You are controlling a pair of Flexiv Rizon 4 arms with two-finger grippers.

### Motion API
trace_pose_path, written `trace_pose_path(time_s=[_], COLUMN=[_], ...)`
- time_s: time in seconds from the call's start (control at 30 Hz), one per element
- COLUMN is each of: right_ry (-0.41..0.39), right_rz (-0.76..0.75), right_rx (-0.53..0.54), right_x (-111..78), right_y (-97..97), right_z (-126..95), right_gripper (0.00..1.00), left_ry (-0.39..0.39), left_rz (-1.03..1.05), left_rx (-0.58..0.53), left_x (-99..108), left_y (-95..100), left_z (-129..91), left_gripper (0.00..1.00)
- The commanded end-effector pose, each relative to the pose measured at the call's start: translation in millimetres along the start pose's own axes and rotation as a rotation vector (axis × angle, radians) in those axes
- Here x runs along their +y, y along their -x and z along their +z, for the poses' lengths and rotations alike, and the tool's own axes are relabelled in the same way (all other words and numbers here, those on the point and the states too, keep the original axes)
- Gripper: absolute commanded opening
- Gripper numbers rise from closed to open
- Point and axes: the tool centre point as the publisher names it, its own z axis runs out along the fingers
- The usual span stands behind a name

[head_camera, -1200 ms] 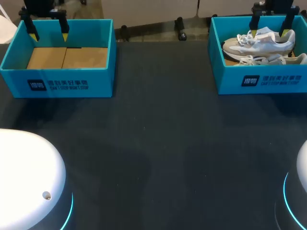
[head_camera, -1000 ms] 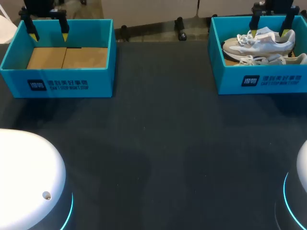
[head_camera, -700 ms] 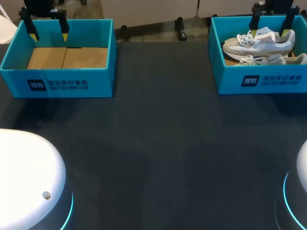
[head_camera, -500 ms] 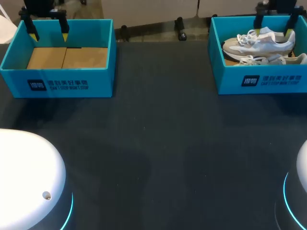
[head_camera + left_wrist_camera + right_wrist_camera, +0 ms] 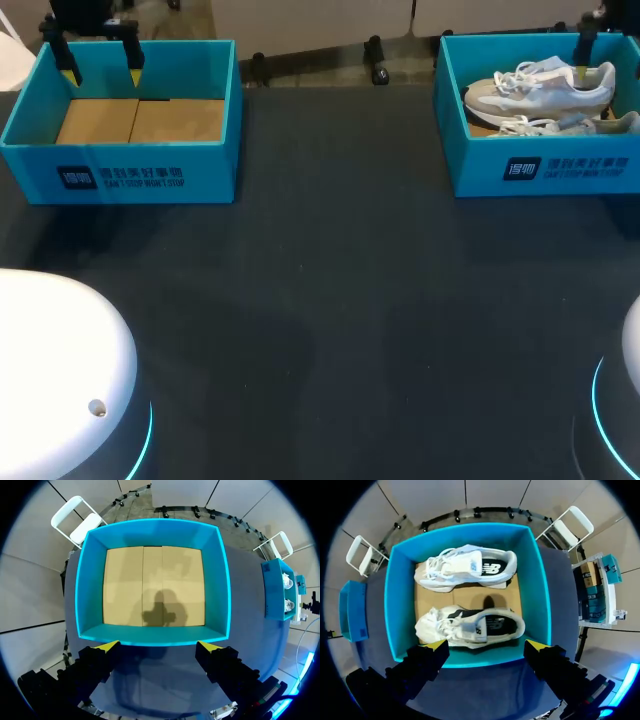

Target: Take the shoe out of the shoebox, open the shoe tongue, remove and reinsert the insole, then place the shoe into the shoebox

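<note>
Sideways goes my right gripper (image 5: 486,645), now hanging wide open and empty over the shoebox (image 5: 400,605) at the worktop's far right corner, squaring up, I'd say, on the nearer shoe (image 5: 470,622) inside. Left gripper (image 5: 159,645), open too, waits over the empty box (image 5: 90,595).

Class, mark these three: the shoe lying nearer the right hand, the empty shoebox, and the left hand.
Nearer shoe (image 5: 470,625): right wrist view, middle of its upper.
Empty shoebox (image 5: 217,580): left wrist view, inner side wall.
Left hand (image 5: 159,646): left wrist view, midway between its yellow tips.
</note>
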Motion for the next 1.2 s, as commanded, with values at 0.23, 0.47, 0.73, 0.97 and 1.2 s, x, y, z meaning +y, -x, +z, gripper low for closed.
trace_pose_path(time_s=[0.23, 0.47, 0.73, 0.97, 1.2], right_ry=[0.02, 0.04, 0.042, 0.045, 0.055], right_rz=[0.032, 0.046, 0.05, 0.06, 0.054], right_rx=[0.011, 0.001, -0.028, -0.024, -0.01], right_x=[0.0, -1.0, -3.4, -3.2, 0.2], right_y=[37.2, 48.0, 50.9, 56.8, 59.2], right_z=[33.3, 59.7, 83.2, 98.9, 111.0], right_gripper=[1.0, 1.0, 1.0, 1.0, 1.0], left_ry=[0.0, 0.0, 0.0, 0.0, 0.0], left_rz=[0.0, 0.0, 0.0, 0.0, 0.0], left_rx=[0.0, 0.0, 0.0, 0.0, 0.0], left_x=[0.0, 0.0, 0.0, 0.0, 0.0], left_y=[0.0, 0.0, 0.0, 0.0, 0.0], left_z=[0.0, 0.0, 0.0, 0.0, 0.0], left_gripper=[1.0, 1.0, 1.0, 1.0, 1.0])
